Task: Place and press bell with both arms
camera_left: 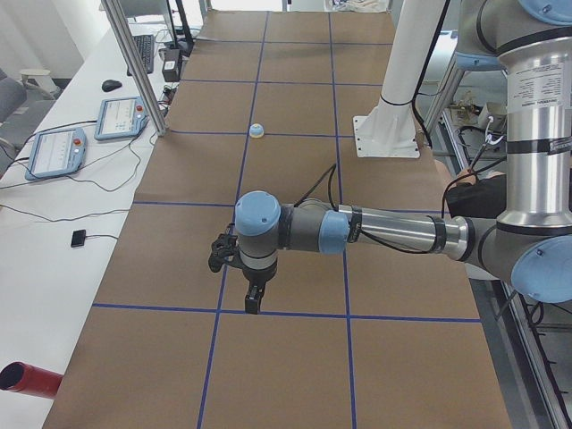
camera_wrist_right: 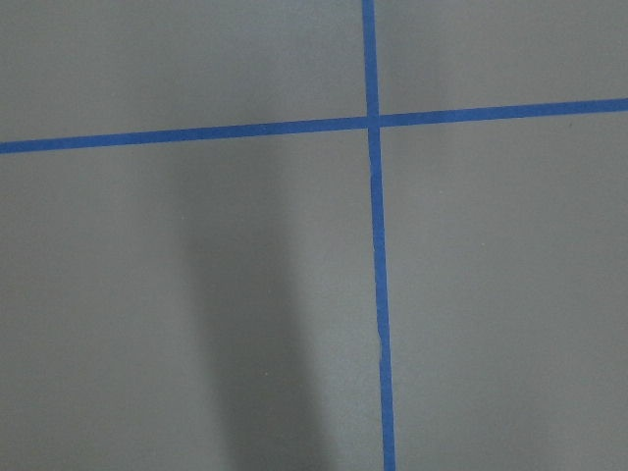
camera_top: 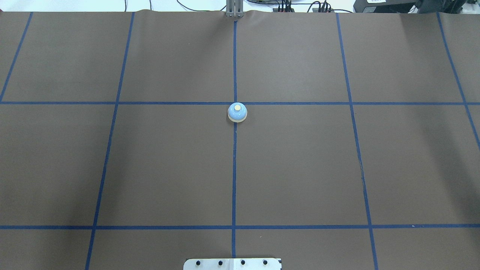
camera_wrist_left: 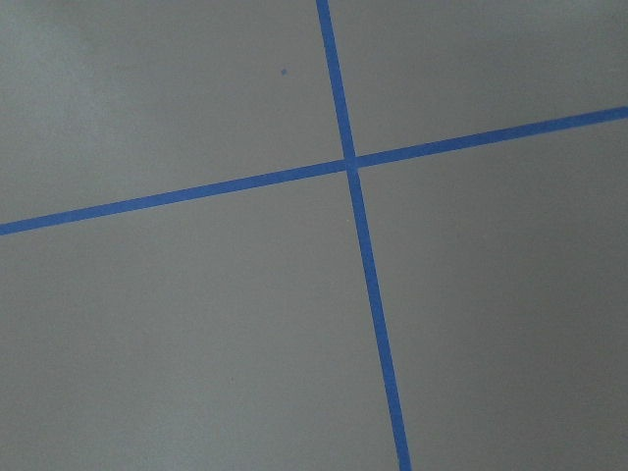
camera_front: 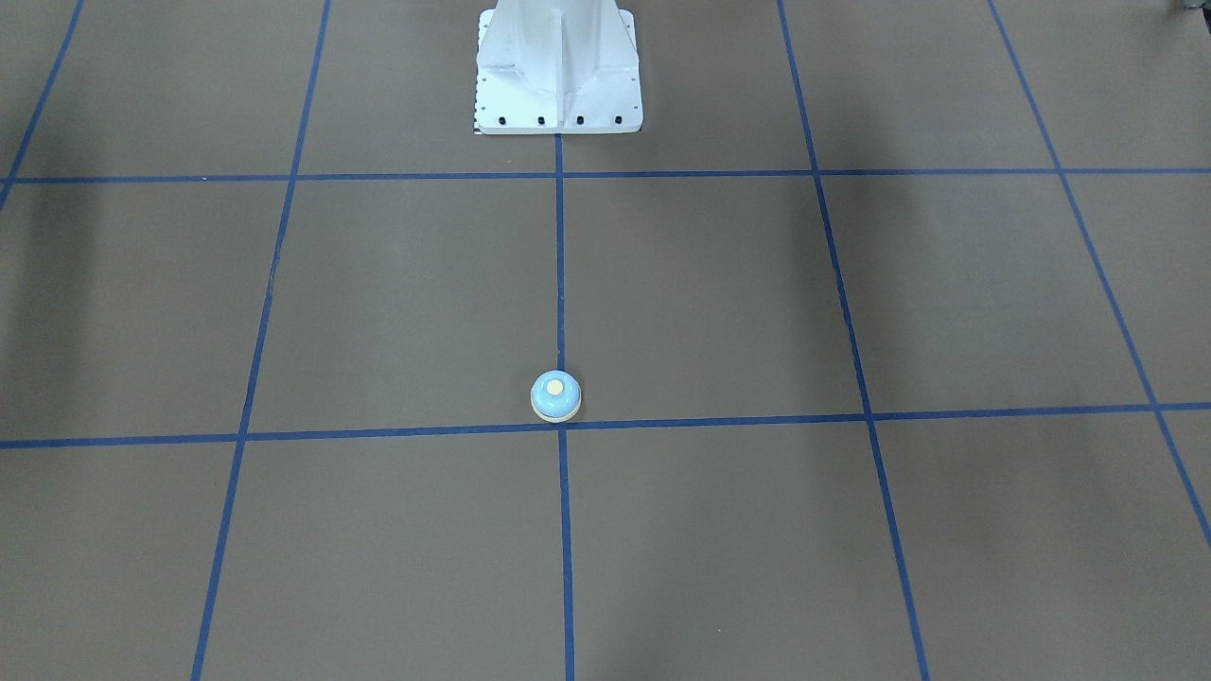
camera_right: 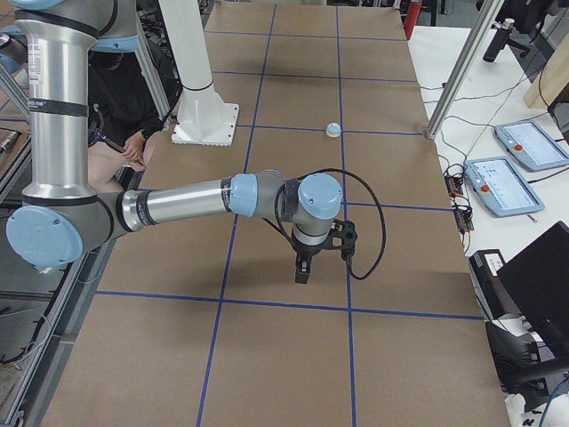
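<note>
The bell [camera_top: 237, 112], a light-blue dome with a cream base and a pale yellow button, stands upright on the centre tape line, just on the robot's side of a tape crossing. It also shows in the front view [camera_front: 555, 395] and small in the side views [camera_left: 257, 131] [camera_right: 333, 130]. My left gripper [camera_left: 254, 299] points down above the mat, far from the bell, towards the table's left end. My right gripper [camera_right: 303, 271] points down, far from the bell, towards the right end. I cannot tell whether either is open or shut. Both wrist views show only mat and tape.
The white pedestal base [camera_front: 558, 76] stands at the robot's side of the brown mat [camera_top: 300, 168] with its blue tape grid. Control tablets [camera_left: 58, 152] [camera_right: 502, 182], metal posts [camera_left: 134, 63] and a red cylinder [camera_left: 27, 377] lie beyond the mat's far edge.
</note>
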`<state>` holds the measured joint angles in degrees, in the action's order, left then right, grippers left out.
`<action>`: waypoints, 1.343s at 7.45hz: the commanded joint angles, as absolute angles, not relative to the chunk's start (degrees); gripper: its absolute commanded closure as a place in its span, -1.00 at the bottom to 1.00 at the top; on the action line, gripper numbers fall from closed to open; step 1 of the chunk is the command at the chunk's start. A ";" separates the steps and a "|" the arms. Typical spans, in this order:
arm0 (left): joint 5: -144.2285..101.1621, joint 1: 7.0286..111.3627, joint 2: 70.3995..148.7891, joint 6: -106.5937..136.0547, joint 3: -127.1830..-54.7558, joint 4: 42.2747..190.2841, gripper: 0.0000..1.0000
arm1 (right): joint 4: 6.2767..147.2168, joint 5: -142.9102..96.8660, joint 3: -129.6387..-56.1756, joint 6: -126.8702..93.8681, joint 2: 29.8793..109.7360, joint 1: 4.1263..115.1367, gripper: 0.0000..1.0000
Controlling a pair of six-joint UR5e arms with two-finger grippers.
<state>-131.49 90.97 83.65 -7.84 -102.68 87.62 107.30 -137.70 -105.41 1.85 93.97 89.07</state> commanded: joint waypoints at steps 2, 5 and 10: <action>-131.57 90.97 83.67 -7.91 -102.74 87.54 -1.00 | 101.53 -137.64 -102.66 2.02 94.22 88.50 -1.00; -131.31 90.97 83.67 -7.91 -102.83 87.63 -1.00 | 101.51 -137.72 -102.66 2.37 94.57 88.77 -1.00; -131.22 90.97 83.41 -8.26 -102.57 87.63 -1.00 | 101.51 -137.72 -102.83 2.29 94.57 89.91 -1.00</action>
<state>-131.16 90.97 83.54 -8.18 -102.62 87.63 101.51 -137.72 -102.78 2.32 94.57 89.80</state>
